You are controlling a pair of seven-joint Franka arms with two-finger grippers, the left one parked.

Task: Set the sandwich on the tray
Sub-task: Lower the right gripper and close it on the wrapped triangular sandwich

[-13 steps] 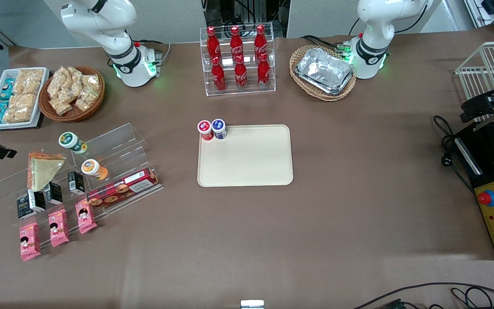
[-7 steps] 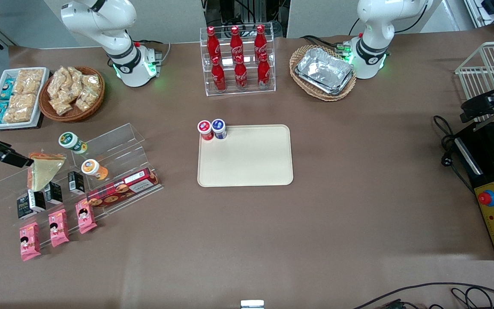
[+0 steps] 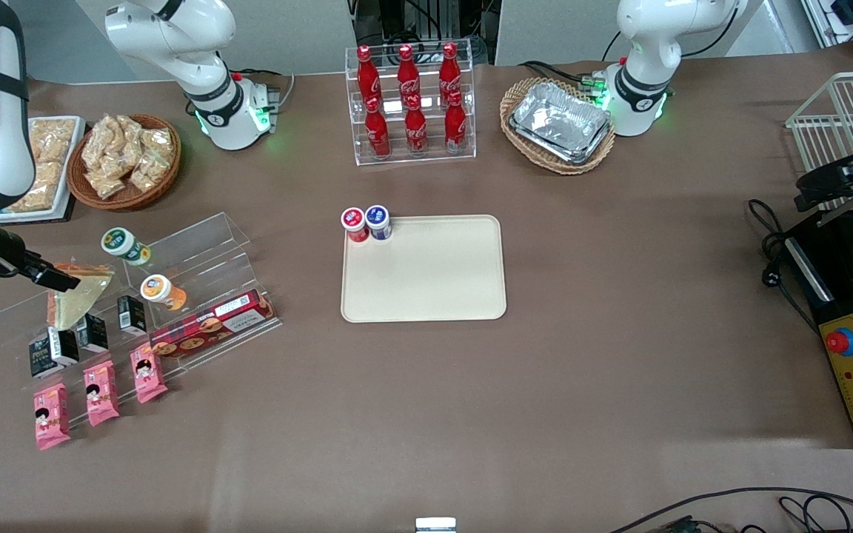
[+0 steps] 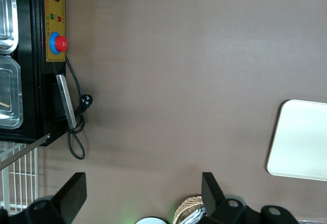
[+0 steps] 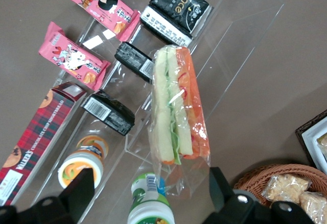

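Observation:
The sandwich (image 3: 73, 297), a wrapped triangular wedge with pale bread and orange and green filling, lies on a clear acrylic stepped shelf (image 3: 197, 248) toward the working arm's end of the table. It also shows in the right wrist view (image 5: 176, 112). My right gripper (image 3: 56, 279) hovers above the sandwich's wide end, open and empty, with its fingers (image 5: 80, 189) spread wide and touching nothing. A green-lidded cup (image 5: 149, 203) lies between them, lower down. The cream-beige tray (image 3: 434, 281) lies flat at the table's middle, apart from the gripper, and its corner shows in the left wrist view (image 4: 301, 142).
The shelf also holds an orange-lidded cup (image 3: 161, 291), black packets (image 3: 130, 314), a red biscuit box (image 3: 212, 324) and pink snack packets (image 3: 101, 382). Two small cups (image 3: 367, 223) stand on the tray's corner. A cracker basket (image 3: 126, 159), a cola rack (image 3: 412, 104) and foil trays (image 3: 560, 122) lie farther from the camera.
My right arm has come down at the shelf's end of the table, so the gripper now hangs above the sandwich's wide end. Nothing else has moved.

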